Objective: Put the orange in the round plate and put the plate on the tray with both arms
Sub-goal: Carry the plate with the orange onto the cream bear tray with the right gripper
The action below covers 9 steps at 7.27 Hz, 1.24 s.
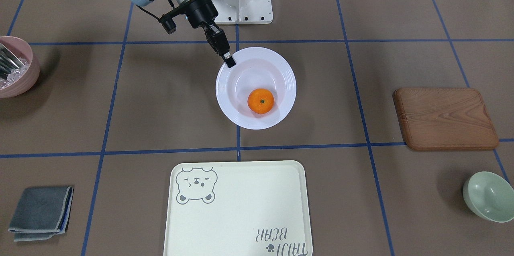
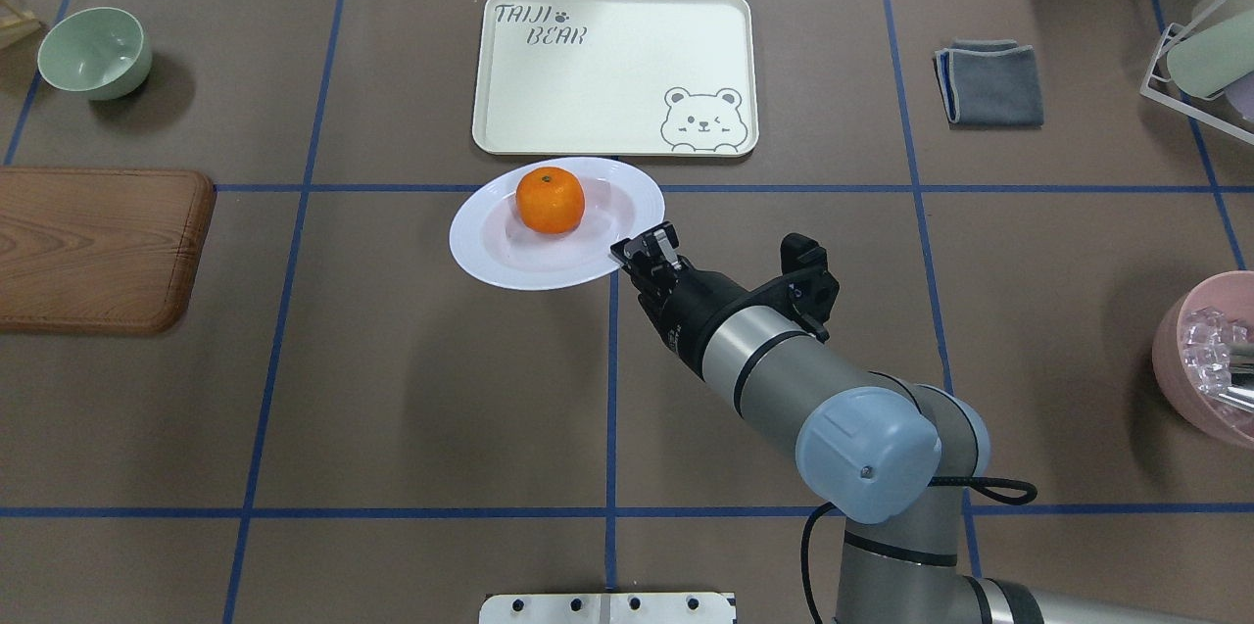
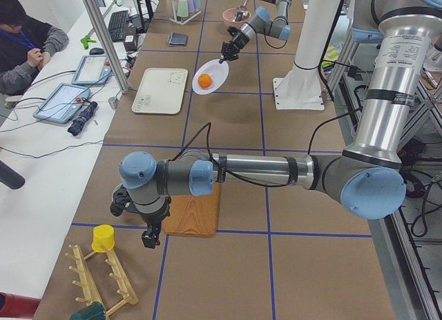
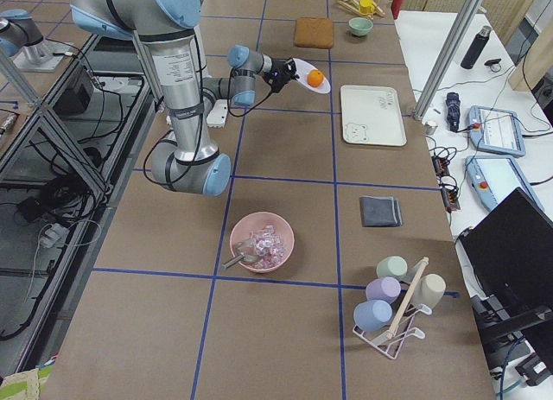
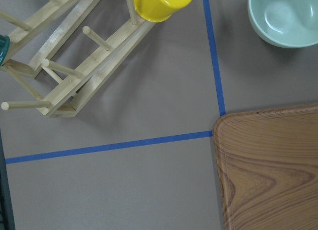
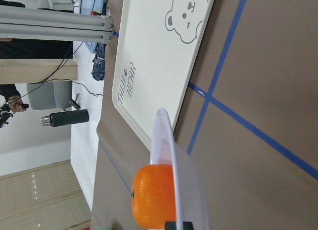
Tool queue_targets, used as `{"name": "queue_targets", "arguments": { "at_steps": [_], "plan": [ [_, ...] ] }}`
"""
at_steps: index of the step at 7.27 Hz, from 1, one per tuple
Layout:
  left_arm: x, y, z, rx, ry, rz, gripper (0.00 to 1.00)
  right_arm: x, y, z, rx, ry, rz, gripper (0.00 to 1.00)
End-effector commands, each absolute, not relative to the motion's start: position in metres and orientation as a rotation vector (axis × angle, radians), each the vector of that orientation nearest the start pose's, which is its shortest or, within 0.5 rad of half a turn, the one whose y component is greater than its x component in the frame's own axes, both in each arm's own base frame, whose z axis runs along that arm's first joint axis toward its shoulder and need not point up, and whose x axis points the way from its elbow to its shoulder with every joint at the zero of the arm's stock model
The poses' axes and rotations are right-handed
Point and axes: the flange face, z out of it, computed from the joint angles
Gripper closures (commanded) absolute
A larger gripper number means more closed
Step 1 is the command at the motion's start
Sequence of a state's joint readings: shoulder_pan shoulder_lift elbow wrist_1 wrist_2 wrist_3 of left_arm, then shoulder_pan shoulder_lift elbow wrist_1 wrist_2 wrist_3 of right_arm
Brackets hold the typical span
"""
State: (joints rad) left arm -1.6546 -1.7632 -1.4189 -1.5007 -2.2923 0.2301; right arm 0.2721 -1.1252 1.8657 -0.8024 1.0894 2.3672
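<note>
The orange lies inside the white round plate. My right gripper is shut on the plate's rim on the robot's side. In the side views the plate looks lifted and tilted off the table. In the overhead view its far edge reaches the near edge of the cream bear tray. The right wrist view shows the orange in the plate with the tray beyond. My left gripper hangs beside the wooden board at the table's left end; I cannot tell whether it is open or shut.
A wooden board and a pale green bowl lie on the robot's left. A pink bowl and a folded grey cloth are on its right. A wooden rack with a yellow cup stands near the left wrist. A person sits beyond the table.
</note>
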Motion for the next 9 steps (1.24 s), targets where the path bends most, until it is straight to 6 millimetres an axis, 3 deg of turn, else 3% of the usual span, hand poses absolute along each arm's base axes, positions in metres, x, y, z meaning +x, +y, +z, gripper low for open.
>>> {"name": "queue_targets", "arguments": {
  "at_steps": [1,2,3,6,7,9],
  "plan": [
    [-0.112,-0.559,0.644,0.083,0.753,0.126,0.01,-0.482,-0.342,0.177,-0.018,-1.729,1.252,1.00],
    [-0.112,-0.559,0.641,0.088,0.752,0.127,0.01,-0.490,-0.360,0.176,-0.006,-1.719,1.294,1.00],
    [-0.112,-0.559,0.641,0.088,0.752,0.127,0.01,-0.516,-0.387,0.187,0.054,-1.661,1.338,1.00],
    [-0.112,-0.559,0.639,0.091,0.752,0.127,0.01,-0.580,-0.490,0.210,0.213,-1.493,1.540,1.00],
    [-0.112,-0.559,0.640,0.089,0.752,0.126,0.01,-0.593,-0.524,0.202,0.238,-1.458,1.598,1.00],
    [-0.112,-0.559,0.640,0.088,0.752,0.126,0.01,-0.614,-0.567,0.229,0.315,-1.377,1.716,1.00]
  ]
}}
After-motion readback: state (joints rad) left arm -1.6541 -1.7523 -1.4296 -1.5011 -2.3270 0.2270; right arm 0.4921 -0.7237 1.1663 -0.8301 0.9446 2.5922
